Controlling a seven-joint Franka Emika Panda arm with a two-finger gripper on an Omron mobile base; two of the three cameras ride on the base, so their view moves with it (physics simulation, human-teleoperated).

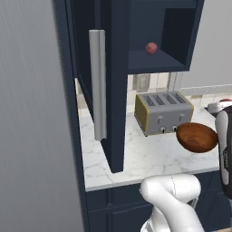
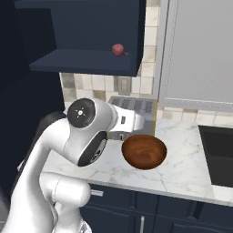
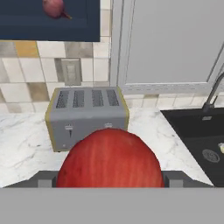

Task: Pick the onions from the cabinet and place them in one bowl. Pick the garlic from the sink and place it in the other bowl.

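The hand (image 3: pixel 109 183) grips the bright red onion (image 3: pixel 109 159) between its fingers. Judged next: carry it level above the wooden bowl (image 2: pixel 144 151) on the counter (image 2: pixel 182 168), lower, then release. The second onion (image 1: pixel 151 48) sits in the cabinet (image 1: pixel 136 61).

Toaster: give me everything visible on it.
The toaster is a boxy four-slot unit, brushed grey metal by the look, with yellowish trim along its edges. Small knobs and levers sit on its front face. It stands upright on the white marble counter, below the open navy cabinet, against the tiled wall. The wooden bowl appears beside it; contact unclear.
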